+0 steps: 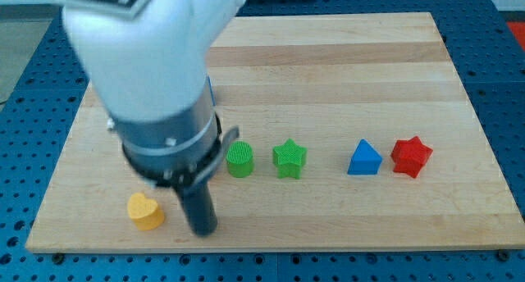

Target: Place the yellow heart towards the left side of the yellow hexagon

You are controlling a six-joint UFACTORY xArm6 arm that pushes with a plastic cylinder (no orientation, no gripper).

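The yellow heart [145, 211] lies near the board's bottom left corner. My tip [203, 230] rests on the board just to the right of the heart, a small gap apart. The white and black arm body above covers much of the board's left part. The yellow hexagon does not show; a sliver of a blue thing [211, 88] peeks out at the arm's right edge.
A green cylinder [240, 160] and a green star [289, 158] sit right of the arm at mid height. A blue triangle [364, 159] and a red star [410, 156] lie further right. The wooden board [344, 61] ends close below the heart and tip.
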